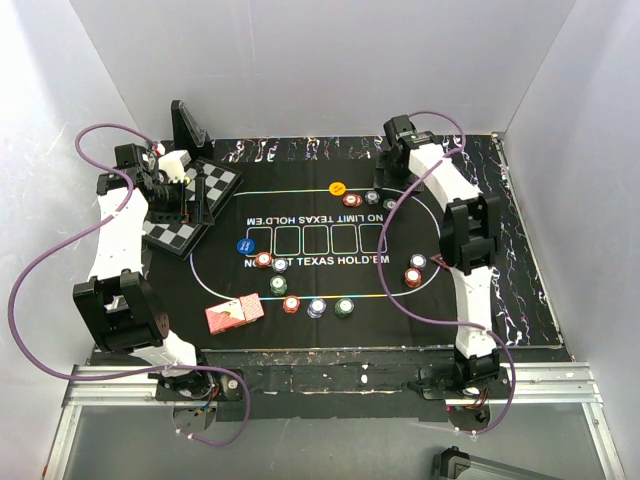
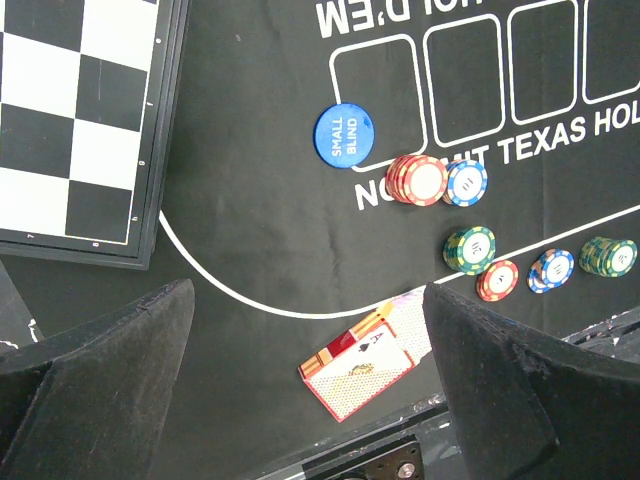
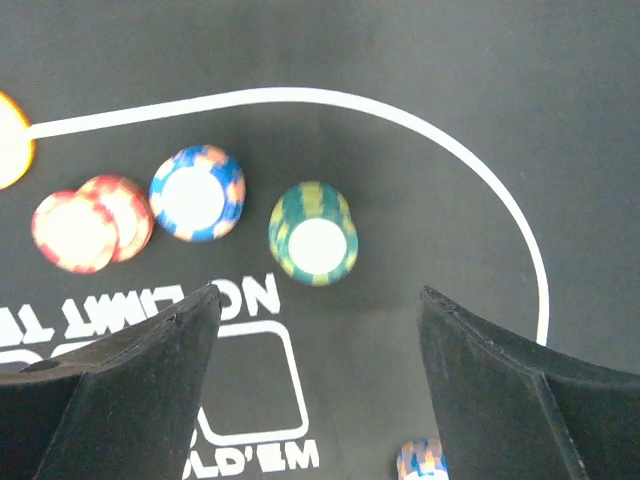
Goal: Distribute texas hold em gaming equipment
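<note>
Black mat (image 1: 400,325), white walls (image 1: 300,60) | left gripper (image 2: 308,300) wide, cards (image 2: 360,370) framed between fingers | right gripper (image 3: 318,295) wide, green chips (image 3: 314,235) ahead | disc (image 2: 343,135) lettering: wrist only

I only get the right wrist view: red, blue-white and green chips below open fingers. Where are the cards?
Observer: The card deck lies near the near-left corner of the mat.
Operator: What about the left arm?
Observer: The left gripper is open and empty, raised by the chessboard.
Operator: Anything else on that side?
Observer: Yes, further chips sit beside a blue small-blind disc.
</note>
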